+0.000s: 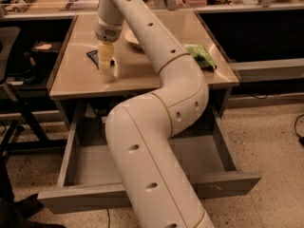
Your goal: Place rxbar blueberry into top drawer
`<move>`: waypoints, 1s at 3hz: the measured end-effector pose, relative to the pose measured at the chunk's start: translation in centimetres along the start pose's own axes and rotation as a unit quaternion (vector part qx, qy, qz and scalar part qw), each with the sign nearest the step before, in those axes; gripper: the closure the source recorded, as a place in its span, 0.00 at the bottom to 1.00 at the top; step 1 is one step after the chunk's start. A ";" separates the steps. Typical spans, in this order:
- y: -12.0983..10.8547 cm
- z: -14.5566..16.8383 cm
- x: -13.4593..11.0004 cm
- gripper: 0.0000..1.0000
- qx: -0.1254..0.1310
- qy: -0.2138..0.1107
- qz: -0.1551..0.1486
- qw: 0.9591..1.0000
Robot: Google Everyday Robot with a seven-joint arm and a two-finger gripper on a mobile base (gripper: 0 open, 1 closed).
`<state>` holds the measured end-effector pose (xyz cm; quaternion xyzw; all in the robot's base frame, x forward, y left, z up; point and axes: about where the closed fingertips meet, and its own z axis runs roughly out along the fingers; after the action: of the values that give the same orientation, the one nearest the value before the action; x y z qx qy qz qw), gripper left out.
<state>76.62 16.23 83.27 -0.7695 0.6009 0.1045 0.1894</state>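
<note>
The rxbar blueberry (93,57), a small dark navy bar, lies flat on the tan table top at its left part; most of it is hidden behind the gripper. My gripper (105,64) points down right at the bar's near right end, just above the table. The white arm runs from the bottom of the view up over the table to it. The top drawer (80,167) stands pulled out below the table's front edge, with a grey floor; the arm covers its middle.
A pale bowl (132,38) stands on the table behind the gripper. A green crinkly bag (201,56) lies at the table's right edge. A black chair (9,75) stands to the left. Cluttered benches run along the back.
</note>
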 end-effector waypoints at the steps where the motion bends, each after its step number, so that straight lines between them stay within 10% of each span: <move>1: -0.7 0.6 -0.6 0.00 0.011 -0.019 -0.004 1.000; 3: -1.0 1.7 -0.1 0.00 0.009 -0.025 0.003 1.000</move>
<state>77.68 17.24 81.91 -0.7627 0.5996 0.1190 0.2111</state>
